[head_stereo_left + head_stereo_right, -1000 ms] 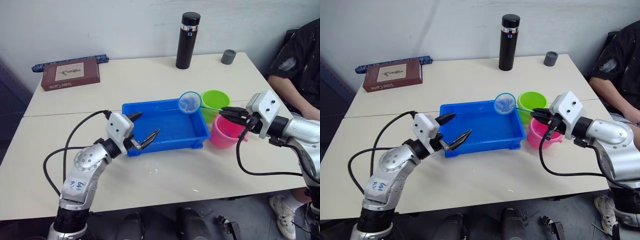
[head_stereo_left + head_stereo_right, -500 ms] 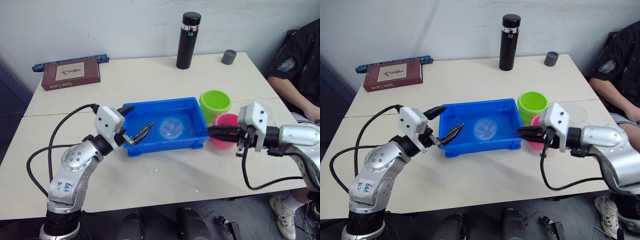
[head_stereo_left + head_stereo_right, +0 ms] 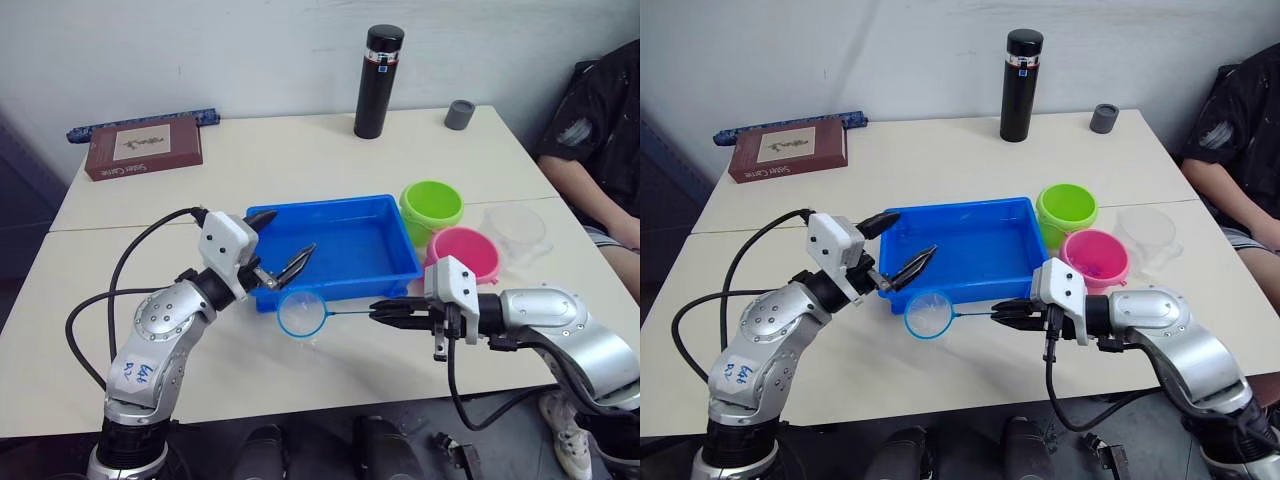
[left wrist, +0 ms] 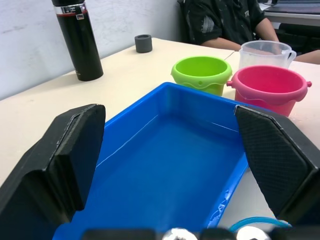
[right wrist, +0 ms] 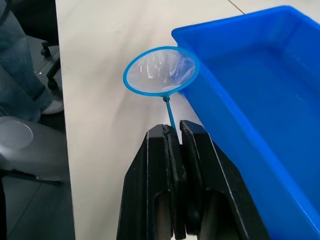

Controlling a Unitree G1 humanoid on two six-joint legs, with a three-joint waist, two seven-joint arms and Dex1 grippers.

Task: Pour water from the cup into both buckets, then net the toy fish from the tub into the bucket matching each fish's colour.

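The blue tub (image 3: 352, 284) sits mid-table holding water; the toy fish are out of view. Beside its right end stand the green bucket (image 3: 431, 207) and the pink bucket (image 3: 463, 254), with the clear cup (image 3: 517, 228) upright just right of them. My right gripper (image 3: 385, 310) is shut on the thin handle of a small blue net (image 3: 301, 314). The net's hoop (image 5: 161, 70) is held in the air in front of the tub's front wall. My left gripper (image 3: 280, 250) hangs open over the tub's front left corner, holding nothing.
A tall black flask (image 3: 378, 80) and a small grey cap (image 3: 460, 113) stand at the back of the table. A brown box (image 3: 143, 147) lies at the back left. A person (image 3: 600, 110) sits at the right edge.
My right gripper carried the net from above the green bucket, across the tub, down to a spot above the table in front of it. The left gripper stayed near the tub's front left corner.
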